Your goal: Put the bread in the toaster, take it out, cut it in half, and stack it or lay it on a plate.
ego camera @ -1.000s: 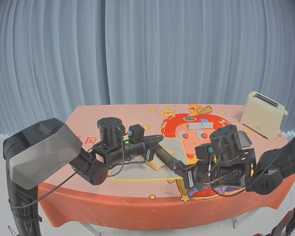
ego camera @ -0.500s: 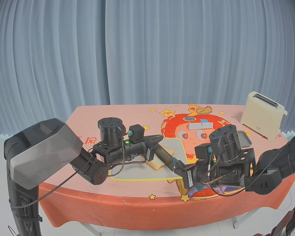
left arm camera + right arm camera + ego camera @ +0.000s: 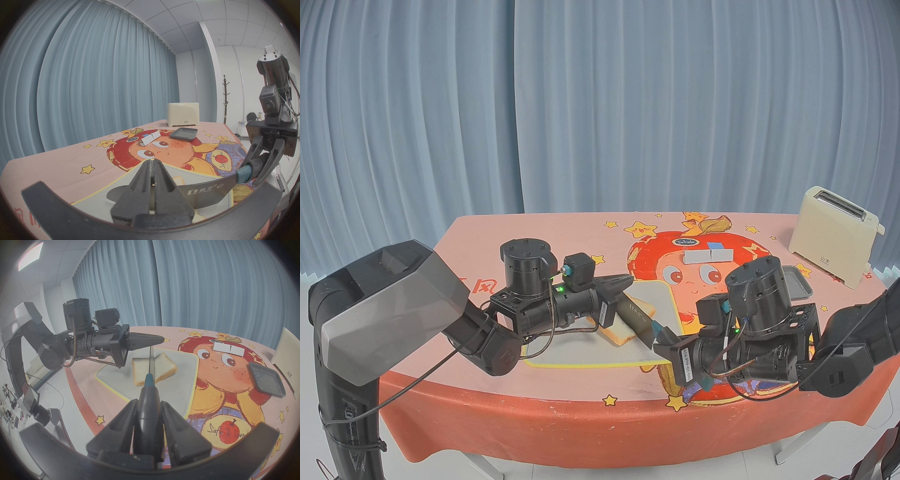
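Note:
A slice of bread (image 3: 617, 327) (image 3: 154, 367) lies on a white cutting board (image 3: 581, 351) (image 3: 179, 380) near the table's front. My right gripper (image 3: 669, 342) (image 3: 149, 403) is shut on the teal handle of a knife (image 3: 636, 316) (image 3: 204, 191). Its blade rests across the middle of the bread. My left gripper (image 3: 622, 285) (image 3: 152, 184) is shut with nothing in it, and its tip hangs just over the far left side of the slice; contact cannot be told. The cream toaster (image 3: 834, 234) (image 3: 182, 114) stands at the table's back right.
A dark grey tray-like plate (image 3: 798, 282) (image 3: 267, 379) (image 3: 183, 133) lies between the toaster and my right arm. Two small white-and-blue cards (image 3: 709, 254) rest on the printed tablecloth behind the board. The table's front edge runs close under both arms.
Hardly anything differs: both wrists have shifted by a tiny amount, and the knife blade stays across the bread.

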{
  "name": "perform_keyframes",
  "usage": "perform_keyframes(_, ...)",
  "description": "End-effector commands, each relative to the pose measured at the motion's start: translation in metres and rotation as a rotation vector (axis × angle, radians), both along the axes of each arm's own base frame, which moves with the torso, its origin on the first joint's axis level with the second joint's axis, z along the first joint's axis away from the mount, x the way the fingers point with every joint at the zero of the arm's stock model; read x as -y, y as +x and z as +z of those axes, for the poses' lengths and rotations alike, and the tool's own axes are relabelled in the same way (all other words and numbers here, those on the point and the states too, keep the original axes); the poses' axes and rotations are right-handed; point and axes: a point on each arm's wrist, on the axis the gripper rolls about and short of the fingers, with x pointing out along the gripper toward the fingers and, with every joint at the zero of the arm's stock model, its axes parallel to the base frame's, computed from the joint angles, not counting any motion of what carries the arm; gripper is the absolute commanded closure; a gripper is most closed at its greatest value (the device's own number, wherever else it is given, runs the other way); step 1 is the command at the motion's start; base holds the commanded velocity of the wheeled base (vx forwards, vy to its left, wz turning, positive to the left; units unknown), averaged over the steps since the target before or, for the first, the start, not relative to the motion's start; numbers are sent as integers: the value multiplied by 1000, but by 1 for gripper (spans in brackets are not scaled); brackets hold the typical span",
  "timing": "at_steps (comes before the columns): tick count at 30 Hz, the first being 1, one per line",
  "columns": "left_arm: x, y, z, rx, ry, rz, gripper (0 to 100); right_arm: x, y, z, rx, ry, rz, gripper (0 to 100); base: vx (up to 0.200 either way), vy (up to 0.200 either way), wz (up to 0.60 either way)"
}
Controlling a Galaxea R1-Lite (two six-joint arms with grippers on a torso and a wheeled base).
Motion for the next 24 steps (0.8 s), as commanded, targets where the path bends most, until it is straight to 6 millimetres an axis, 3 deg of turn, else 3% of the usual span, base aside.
perform_keyframes(1,-2,1,-7,-15,9,7,100,-1,1,4,14,15,0,100,0,0,0)
perform_keyframes(7,-3,3,-9,-21,12,16,100,-2,1,14,43,52,-14,100,0,0,0)
perform_keyframes(11,-3,3,-8,-18,11,19,100,-1,1,10,23,37,-17,100,0,0,0)
perform_keyframes(23,-1,3,10,25,-14,14,100,-3,3,-4,-16,0,-17,100,0,0,0)
perform_keyframes(24,-1,2,22,47,-27,14,100,-2,2,-5,-30,-17,-18,100,0,0,0)
